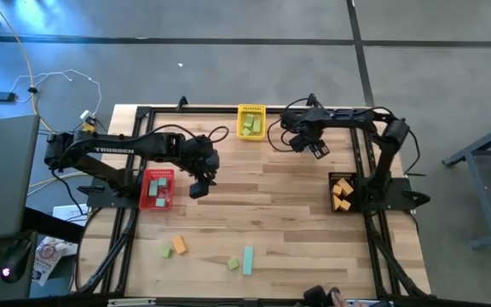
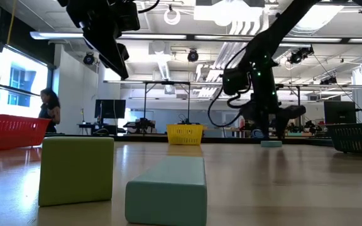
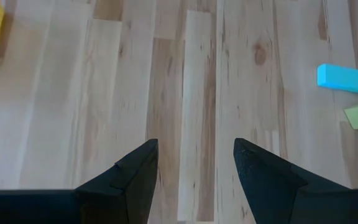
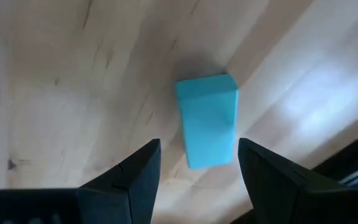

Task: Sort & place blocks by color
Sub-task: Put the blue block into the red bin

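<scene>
High view: four loose blocks near the front edge — light green cube [image 1: 166,251], orange cube [image 1: 179,246], second green cube [image 1: 233,264], teal bar [image 1: 248,260]. Three bins: red bin [image 1: 157,189], yellow bin [image 1: 251,120], black bin [image 1: 341,193]. Left gripper [image 1: 199,186] beside red bin, fingers apart, empty. Right gripper [image 4: 197,171] spread over a teal block [image 4: 207,120] lying on the table [image 1: 271,205], not gripping.

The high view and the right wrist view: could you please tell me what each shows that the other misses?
Only the high view shows the red bin, yellow bin, black bin, the loose blocks near the front edge and the left claw. Only the right wrist view shows a teal block lying just beyond the open right claw. Both show the wooden table.
</scene>
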